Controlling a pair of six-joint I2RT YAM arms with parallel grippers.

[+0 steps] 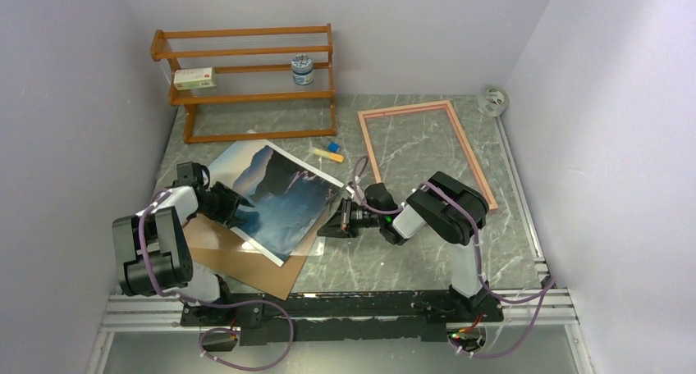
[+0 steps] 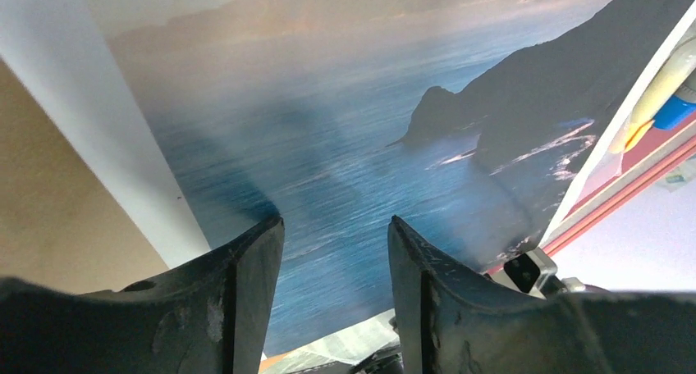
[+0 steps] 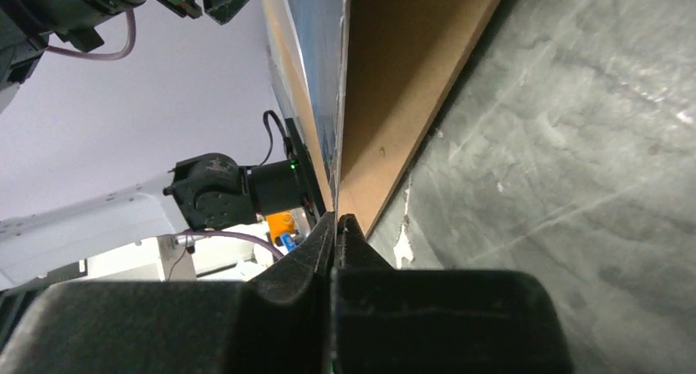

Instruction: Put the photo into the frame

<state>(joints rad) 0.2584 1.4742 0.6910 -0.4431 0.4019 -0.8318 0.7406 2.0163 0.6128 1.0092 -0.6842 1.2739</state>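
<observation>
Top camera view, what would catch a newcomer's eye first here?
The photo of blue sea and dark mountains sits over a brown hardboard sheet at centre-left. The right gripper is shut on one edge of it, and the left gripper has its fingers open at the opposite side. Next is the empty pink frame, lying flat at the right rear.
</observation>
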